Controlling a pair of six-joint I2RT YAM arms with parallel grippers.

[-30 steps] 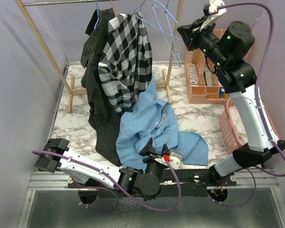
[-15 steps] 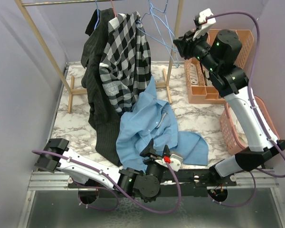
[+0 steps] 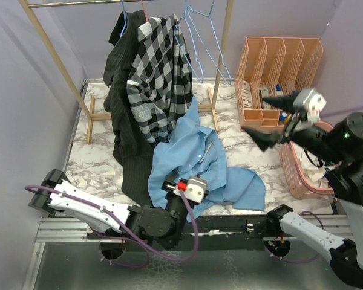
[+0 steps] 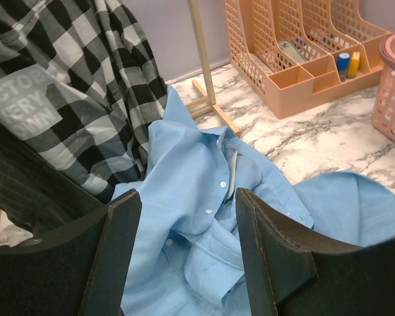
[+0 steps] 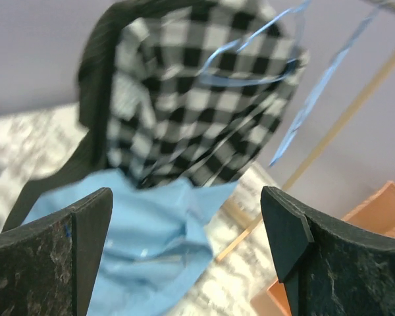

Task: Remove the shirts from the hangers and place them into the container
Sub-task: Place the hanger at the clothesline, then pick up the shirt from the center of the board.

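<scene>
On marble table (image 3: 254,151): light blue shirt (image 3: 187,158), file organizer (image 3: 249,67), pink basket (image 3: 294,168), wooden rack (image 3: 91,118).

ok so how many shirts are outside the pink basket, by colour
black pinstriped shirt, hanging on the rack: 1
black-and-white checked shirt, hanging on the rack: 1
light blue shirt, lying on the table: 1
total: 3
</scene>
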